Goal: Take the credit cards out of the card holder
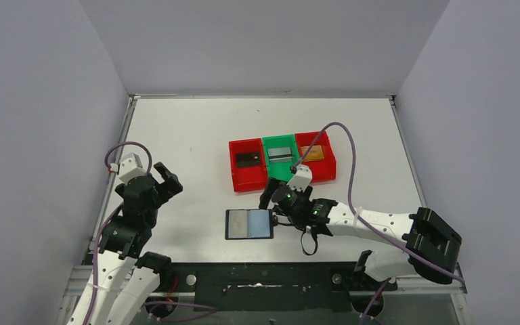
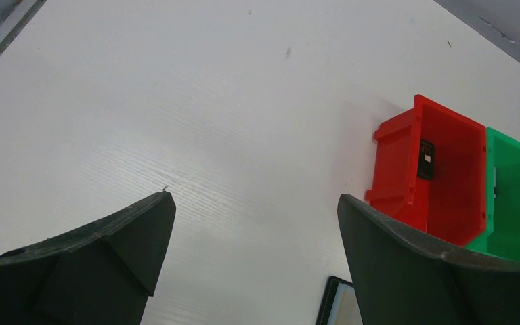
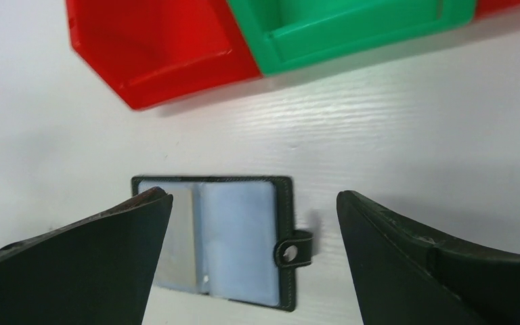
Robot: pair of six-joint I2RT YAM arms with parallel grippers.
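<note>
Though blurred, card holder point(image 1: 249, 224) open, seemingly bluish

The card holder point(image 1: 249, 224) lies open and flat on the table point(image 1: 189, 135), bluish-grey pockets facing up. The black card point(image 1: 247, 160), silver-grey card point(image 1: 279, 153) and gold card point(image 1: 313, 153) each lie in separate bins point(image 1: 247, 181).

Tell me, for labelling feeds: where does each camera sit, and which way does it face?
Top external: above, behind the arms, looking down on the table; both arms show.
Left wrist: on the left tool, facing a red bin; open jaws show.
Right wrist: on the right tool, looking down at the card holder; open jaws show.
Shared: all see the card holder.
</note>
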